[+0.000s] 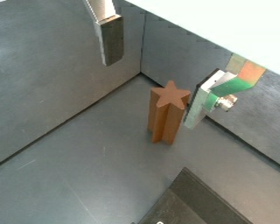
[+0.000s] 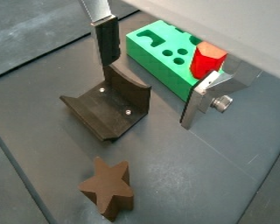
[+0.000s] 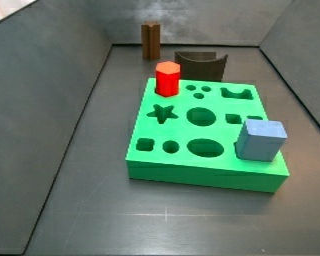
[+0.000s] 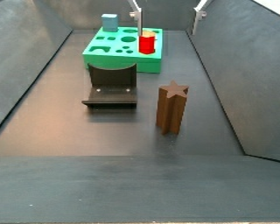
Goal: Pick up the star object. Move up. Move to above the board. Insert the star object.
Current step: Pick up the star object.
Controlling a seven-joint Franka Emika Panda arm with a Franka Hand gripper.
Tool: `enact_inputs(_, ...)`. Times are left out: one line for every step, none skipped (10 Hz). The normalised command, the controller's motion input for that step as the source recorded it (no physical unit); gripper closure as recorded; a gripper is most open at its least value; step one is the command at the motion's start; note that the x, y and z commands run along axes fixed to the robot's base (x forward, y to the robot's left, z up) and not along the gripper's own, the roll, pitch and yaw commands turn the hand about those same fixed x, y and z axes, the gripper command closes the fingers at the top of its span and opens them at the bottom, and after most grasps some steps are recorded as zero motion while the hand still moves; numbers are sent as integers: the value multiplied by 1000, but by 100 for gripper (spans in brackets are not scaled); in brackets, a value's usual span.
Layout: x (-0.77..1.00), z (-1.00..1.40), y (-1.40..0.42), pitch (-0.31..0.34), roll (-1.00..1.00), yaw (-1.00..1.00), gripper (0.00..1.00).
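This looks like a robot test rig in a lab rather than any lived-in room: a bare dark-grey floor (image 4: 60, 188) boxed in by plain grey walls (image 3: 43, 60). It holds only test pieces, a green board (image 3: 203, 170) with shaped holes, a red block, a blue block, a star object (image 4: 171, 108) and a dark fixture (image 4: 111, 93). The gripper (image 2: 152, 72) hangs above the fixture, plates apart.

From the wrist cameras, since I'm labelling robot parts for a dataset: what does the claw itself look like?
The claw has two flat silver metal plates as fingers. One finger carries a dark rectangular pad on its inner face. In a wrist view the other finger shows a small silver bolt at its side. No cables or markings show.
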Motion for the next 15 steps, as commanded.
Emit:
enact_inputs(0,-29,0,0,33,0,0)
enact_inputs(0,-246,203,0,71,0,0)
enact_inputs(0,-554,549,-30,0,-74,0)
enact_inputs(0,-649,586,-71,11,-117,0)
enact_inputs(0,-709,460,-107,54,-151,0)
enact_inputs(0,-631,271,-181,56,-134,0)
enact_inputs(94,-691,254,-173,3,-143,0)
enact_inputs(31,-711,326,-189,51,-183,0)
enact_inputs(-71,-814,437,-153,94,-166,0)
enact_inputs(-274,-834,446,-137,106,-126,0)
enact_inputs(-343,-831,320,-119,156,-69,0)
enact_inputs(-40,-534,171,-59,64,0,0)
enact_inputs(0,-80,0,0,63,0,0)
enact_inputs(0,0,0,0,0,0,0)
enact_inputs(0,0,0,0,0,0,100)
